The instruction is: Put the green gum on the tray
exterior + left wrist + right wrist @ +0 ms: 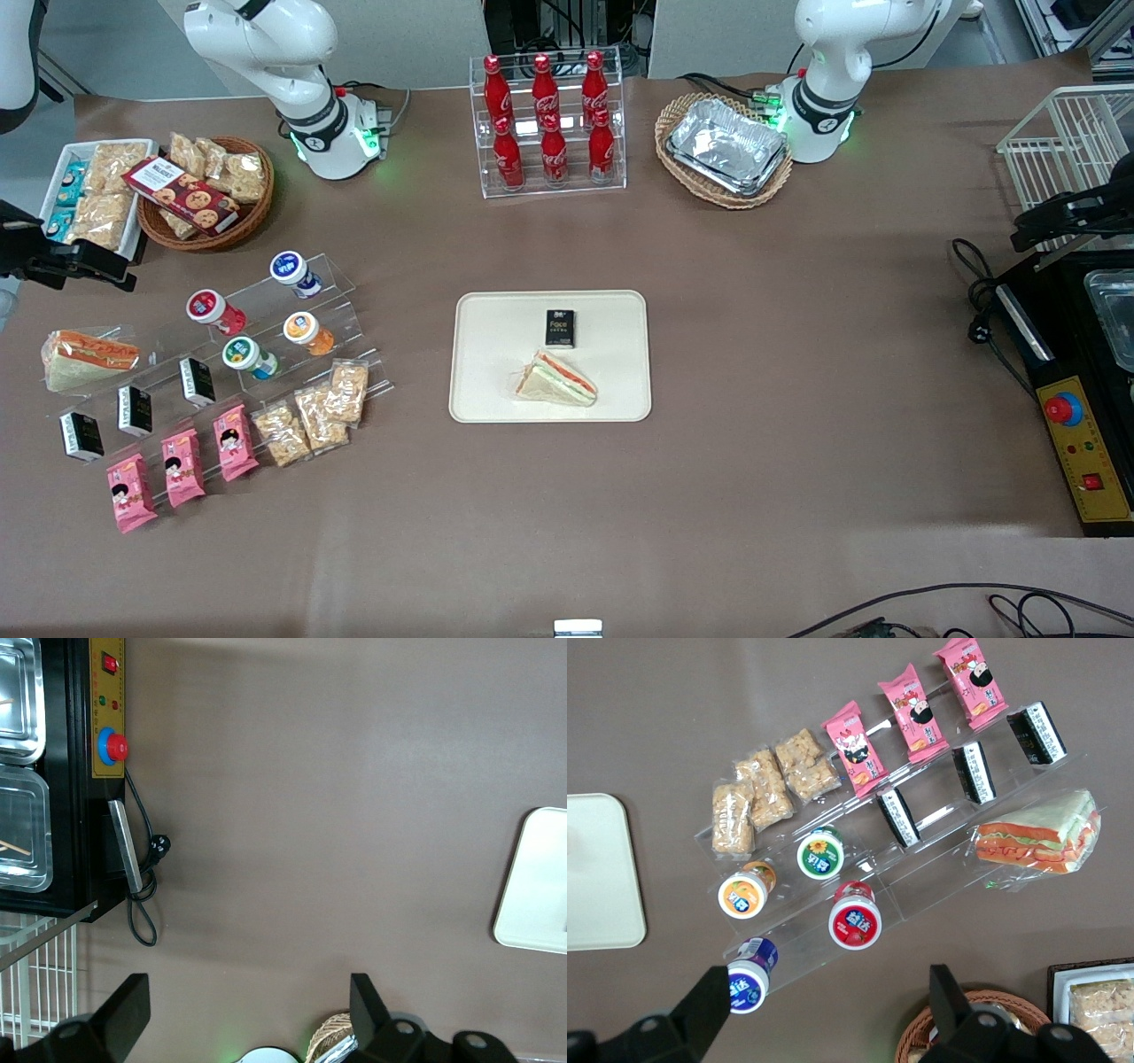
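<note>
Green gum (820, 856) upright on acrylic rack (921, 895), cap up; gripper (824, 1014) above, fingers wide, empty.

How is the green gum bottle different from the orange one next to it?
The green gum has a white cap with a green picture and a green-teal body; the orange-capped bottle has an orange cap and an orange body. The green gum sits nearer the black packets, the orange-capped bottle nearer the tray. Both are small round bottles, alike in size, side by side on the same clear step. The hand hangs open above the display, holding nothing.
</note>
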Controlling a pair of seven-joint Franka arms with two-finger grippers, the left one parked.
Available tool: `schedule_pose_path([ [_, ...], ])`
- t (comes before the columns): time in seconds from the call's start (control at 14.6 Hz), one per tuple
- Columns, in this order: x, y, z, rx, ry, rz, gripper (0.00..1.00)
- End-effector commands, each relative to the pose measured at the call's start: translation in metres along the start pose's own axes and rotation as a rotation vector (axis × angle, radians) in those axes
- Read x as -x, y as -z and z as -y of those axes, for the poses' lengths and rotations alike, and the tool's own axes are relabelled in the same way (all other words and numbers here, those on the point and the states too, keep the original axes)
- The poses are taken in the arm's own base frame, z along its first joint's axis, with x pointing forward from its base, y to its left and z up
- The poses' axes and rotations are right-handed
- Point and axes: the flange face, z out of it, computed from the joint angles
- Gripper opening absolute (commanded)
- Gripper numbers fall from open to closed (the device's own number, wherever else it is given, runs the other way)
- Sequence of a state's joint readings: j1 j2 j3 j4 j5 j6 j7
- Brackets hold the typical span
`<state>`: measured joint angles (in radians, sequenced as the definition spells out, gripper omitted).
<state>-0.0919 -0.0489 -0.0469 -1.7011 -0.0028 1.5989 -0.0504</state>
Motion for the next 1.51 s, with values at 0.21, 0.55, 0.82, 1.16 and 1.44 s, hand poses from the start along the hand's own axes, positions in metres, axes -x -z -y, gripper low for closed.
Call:
schedule_pose_path([
  [0.21,-0.001,-0.001,0.006,0.000,0.001,-0.010,1.00],
  [0.55,-0.004,-0.001,0.005,-0.001,0.004,0.002,1.00],
  [0.82,-0.004,-0.004,0.015,-0.017,0.019,0.004,1.00],
  [1.16,0.000,-0.003,0.019,-0.038,0.033,0.003,1.00],
  [1.44,0.000,-0.011,0.017,-0.038,0.082,0.005,1.00],
])
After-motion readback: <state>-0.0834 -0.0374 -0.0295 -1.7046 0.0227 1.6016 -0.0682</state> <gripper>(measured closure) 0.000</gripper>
